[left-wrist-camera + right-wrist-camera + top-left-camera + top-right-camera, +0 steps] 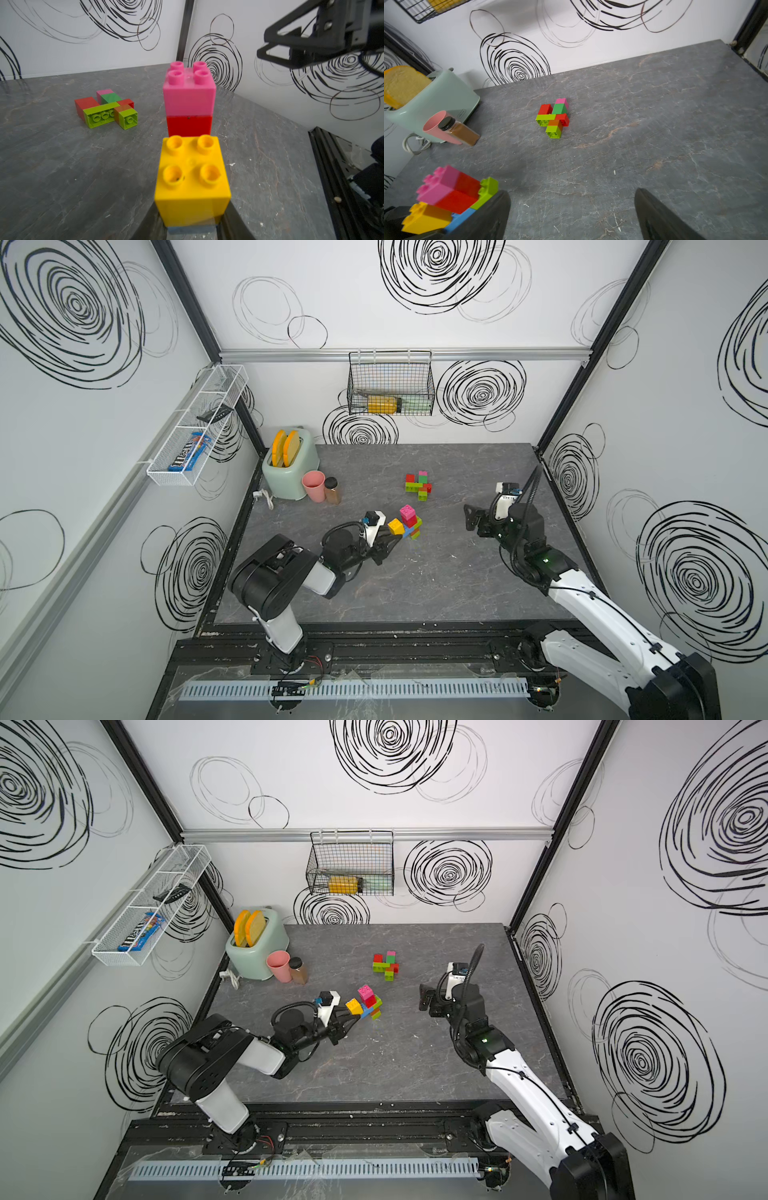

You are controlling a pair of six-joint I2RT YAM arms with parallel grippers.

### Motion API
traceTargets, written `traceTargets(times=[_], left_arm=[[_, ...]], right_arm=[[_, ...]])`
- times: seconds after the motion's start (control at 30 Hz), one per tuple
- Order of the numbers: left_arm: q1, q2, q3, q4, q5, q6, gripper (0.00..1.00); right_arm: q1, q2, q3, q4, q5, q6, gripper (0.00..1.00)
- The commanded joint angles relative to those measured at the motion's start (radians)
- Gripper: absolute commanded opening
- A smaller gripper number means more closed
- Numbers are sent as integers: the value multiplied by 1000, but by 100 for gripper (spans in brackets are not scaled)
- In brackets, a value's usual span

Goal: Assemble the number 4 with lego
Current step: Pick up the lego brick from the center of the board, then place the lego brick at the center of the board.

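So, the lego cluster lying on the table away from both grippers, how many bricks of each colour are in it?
Red bricks: 2
Lime bricks: 2
Pink brick: 1
Green brick: 1
Orange brick: 1
Total: 7

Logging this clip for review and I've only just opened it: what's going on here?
The left gripper is clamped on the yellow brick end of a partly built brick stack, which also carries blue, red, pink and lime pieces. The right gripper stands open and empty off to one side, touching nothing. A second brick cluster lies flat farther back on the table.
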Motion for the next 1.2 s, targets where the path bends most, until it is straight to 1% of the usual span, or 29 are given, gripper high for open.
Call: traceTargets(times=[0.0, 0.07, 0.13, 0.2, 0.33, 0.43, 0.5, 0.63, 0.73, 0.83, 0.93, 1.07, 1.17], left_arm=[[15, -84, 84, -178, -46, -85, 0], [16, -122, 172, -437, -126, -66, 0], [16, -134, 278, -669, -179, -23, 0], [20, -136, 343, -804, -214, -9, 0], [51, -143, 423, -922, -237, -75, 0], [100, -109, 509, -1029, -153, -105, 0], [123, -73, 575, -1120, -119, -113, 0], [152, -3, 695, -1273, -87, -89, 0], [167, 56, 785, -1372, -99, -72, 0], [187, 122, 879, -1437, -78, -70, 0], [205, 189, 980, -1503, -82, -57, 0], [228, 290, 1120, -1596, -38, -44, 0], [238, 350, 1197, -1642, -18, -52, 0]], right_arm=[[-37, 16, 16, -8, -112, 61, 97], [-47, 27, 19, -7, -115, 64, 97], [-49, 41, 21, -9, -118, 67, 97], [-51, 49, 20, -6, -123, 70, 97], [-54, 67, 25, -9, -132, 70, 97], [-55, 82, 33, -19, -135, 67, 97], [-56, 88, 36, -18, -145, 62, 97], [-55, 88, 36, -10, -154, 61, 97], [-56, 82, 32, -5, -158, 61, 97], [-56, 82, 34, -17, -159, 69, 97], [-56, 77, 32, -28, -165, 74, 97], [-56, 64, 19, -27, -171, 78, 97], [-56, 57, 13, -29, -170, 80, 97]])
